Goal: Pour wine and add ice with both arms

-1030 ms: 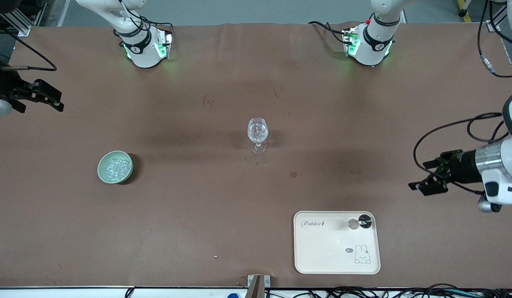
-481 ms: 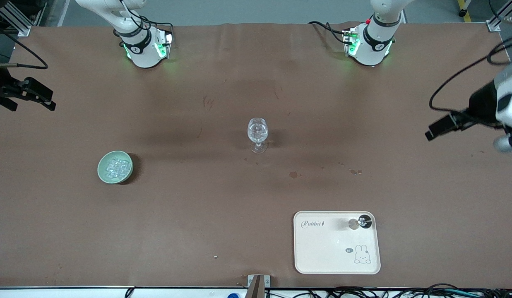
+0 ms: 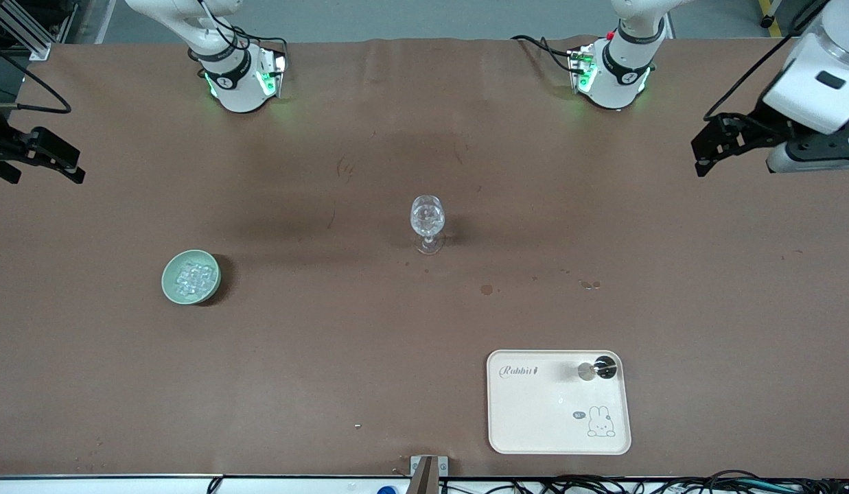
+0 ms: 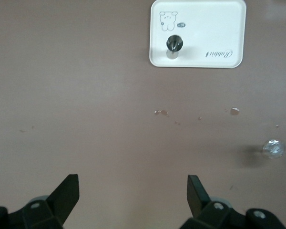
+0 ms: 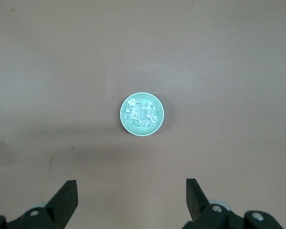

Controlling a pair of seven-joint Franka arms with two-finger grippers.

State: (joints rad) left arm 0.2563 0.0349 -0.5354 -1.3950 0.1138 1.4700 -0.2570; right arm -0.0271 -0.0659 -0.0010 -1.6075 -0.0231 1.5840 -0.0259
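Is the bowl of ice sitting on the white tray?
No: the pale green bowl holding the ice stands on the bare table toward the right arm's end, well apart from the white tray.

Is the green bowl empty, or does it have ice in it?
It has ice: the green bowl holds a heap of clear ice cubes, also visible in the front view.

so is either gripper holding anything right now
No, nothing is held: the left gripper and the right gripper are both open and empty, up over the table's ends.
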